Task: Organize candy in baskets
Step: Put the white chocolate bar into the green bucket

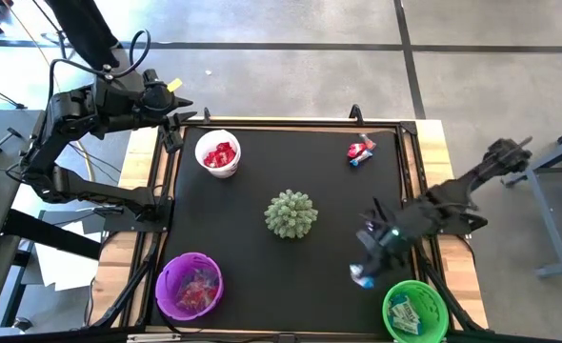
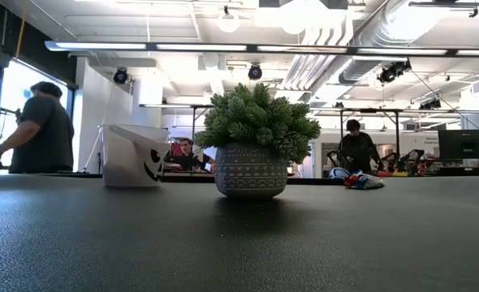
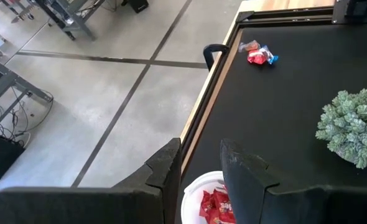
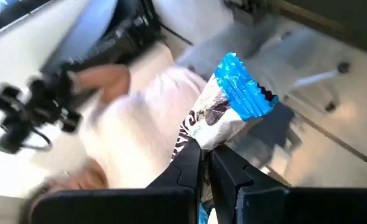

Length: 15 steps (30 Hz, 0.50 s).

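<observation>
Right claw (image 1: 365, 273) pinching a blue-and-silver candy (image 4: 228, 106) beside the green basket (image 1: 416, 312) — left claw (image 3: 199, 180) spread, hovering over the white basket (image 1: 218, 153), tabletop (image 1: 291, 267) carrying loose candies (image 1: 361, 150).

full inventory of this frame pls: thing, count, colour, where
Round white basket: 1, white, far left of mat, red-wrapped candy inside.
Round purple basket: 1, purple, near left corner, pinkish and red candy inside.
Round green basket: 1, bright green, near right corner, a few pale wrapped candies inside.
Loose wrapped candy: small cluster, red and blue, far right of mat.
Spiky pale-green plant in a grey patterned pot: 1, mat centre.
Black table mat: 1, black, covering the table.
People: three, in the room behind the table, low view.
Blue-and-silver wrapped candy: 1, held in right jaws.
Left gripper: jaws open, beside the white basket at the far left edge.
Right gripper: near right, beside the green basket.
</observation>
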Each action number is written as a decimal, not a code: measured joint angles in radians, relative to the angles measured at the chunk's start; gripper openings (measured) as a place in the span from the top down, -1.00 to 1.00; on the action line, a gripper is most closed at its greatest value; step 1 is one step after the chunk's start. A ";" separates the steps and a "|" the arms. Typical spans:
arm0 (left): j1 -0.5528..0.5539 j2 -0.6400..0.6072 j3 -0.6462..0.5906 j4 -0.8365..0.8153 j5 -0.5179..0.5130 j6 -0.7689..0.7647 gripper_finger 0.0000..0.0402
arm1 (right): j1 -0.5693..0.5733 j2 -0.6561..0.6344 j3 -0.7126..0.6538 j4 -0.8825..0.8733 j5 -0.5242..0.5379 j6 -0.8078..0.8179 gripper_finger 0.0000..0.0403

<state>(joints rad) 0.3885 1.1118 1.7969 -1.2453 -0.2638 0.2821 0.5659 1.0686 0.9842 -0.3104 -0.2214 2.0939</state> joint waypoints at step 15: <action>0.000 0.000 0.000 0.002 0.000 -0.009 0.50 | 0.359 0.159 0.278 -0.619 -0.035 0.059 0.94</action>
<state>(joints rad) 0.3885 1.1122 1.7969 -1.2435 -0.2642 0.2733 0.9251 1.2279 1.2625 -0.9293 -0.2564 2.1530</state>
